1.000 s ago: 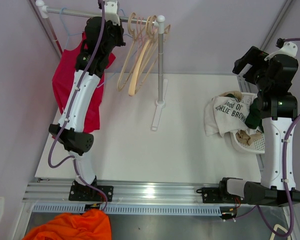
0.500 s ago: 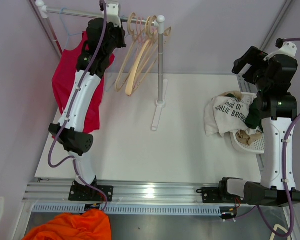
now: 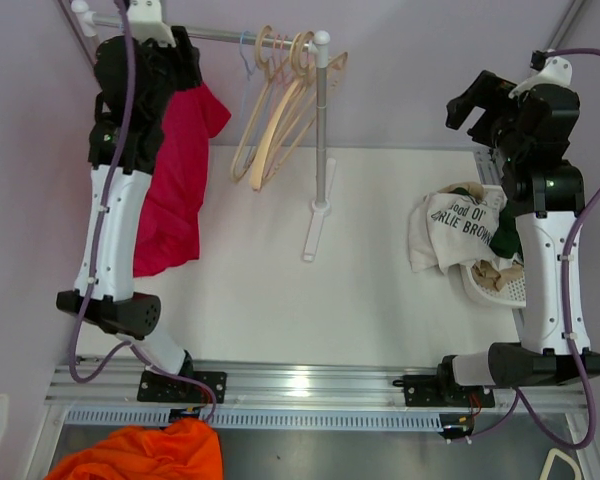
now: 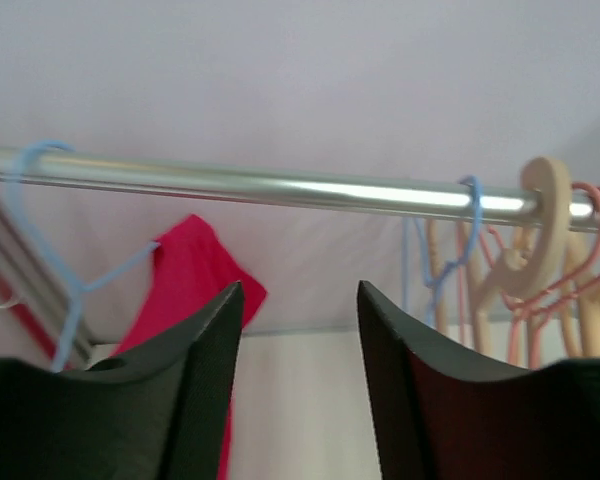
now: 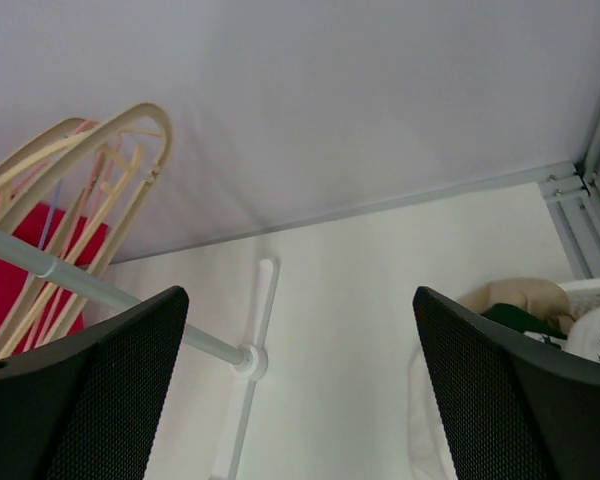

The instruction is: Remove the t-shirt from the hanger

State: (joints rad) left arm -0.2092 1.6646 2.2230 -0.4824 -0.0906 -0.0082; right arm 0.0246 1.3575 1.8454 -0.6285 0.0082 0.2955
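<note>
While lifted high over the far left corner of the tabletop, faces the rail (image 4: 280, 187) with the left gripper (image 4: 300, 292) released, fingers parted around nothing but bare wall. Just below and left of that claw, shows the red t-shirt (image 4: 190, 282) hung by one shoulder on a blue hanger (image 4: 118, 267) hooked over the rail. From above, drapes down along the left edge, partly hidden behind the left arm and clear of the fingers. Over the far right corner, holds the right gripper (image 5: 300, 292) likewise released, spread wide and empty. Further right along the rail, crowds wooden hangers (image 3: 280, 110) against the upright post (image 3: 322, 130), with a second blue hanger (image 4: 472, 195) among them. At the right edge, sets a white basket (image 3: 515, 290) of clothes, with a printed white cloth (image 3: 445, 225) spilling over its rim onto the table. Past the near left corner, off the table, shows an orange cloth (image 3: 140, 455).
</note>
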